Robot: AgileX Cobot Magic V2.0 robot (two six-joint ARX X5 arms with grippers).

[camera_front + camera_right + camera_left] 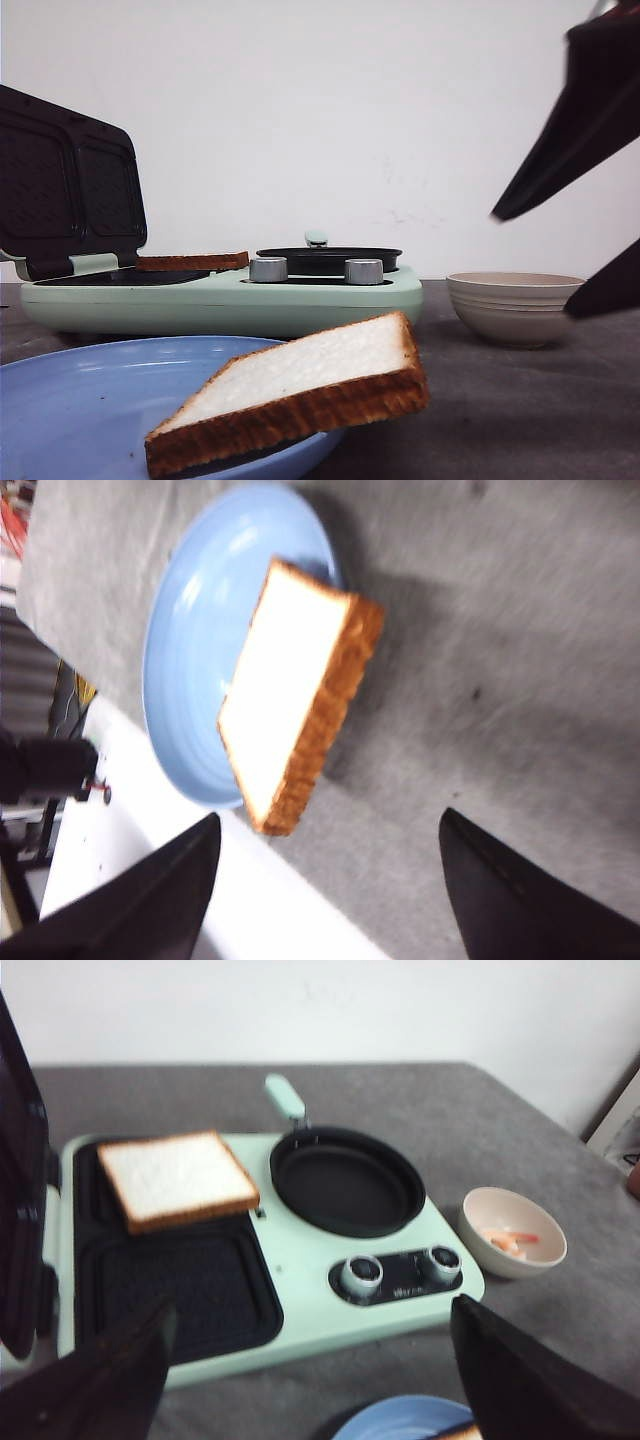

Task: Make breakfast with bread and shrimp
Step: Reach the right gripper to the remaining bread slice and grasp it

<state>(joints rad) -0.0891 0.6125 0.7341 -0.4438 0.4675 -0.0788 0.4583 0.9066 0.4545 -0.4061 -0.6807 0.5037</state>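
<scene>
Wide-open right gripper [325, 885] hovers over the square white toasted bread slice [290, 695] (light, soft, crushable); best pinched gently across its overhanging crust edge.

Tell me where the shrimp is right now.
The shrimp lies in the beige bowl, which stands on the grey table to the right of the green breakfast maker, near its two knobs; only the left wrist view shows it.

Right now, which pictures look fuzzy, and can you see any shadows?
Front view: the right gripper is a dark blur, while the bread on the blue plate looks sharp. Left wrist view: soft all over, so the shrimp in the bowl is smudgy. Right wrist view: slightly blurred, with a dark shadow beside the bread.
</scene>
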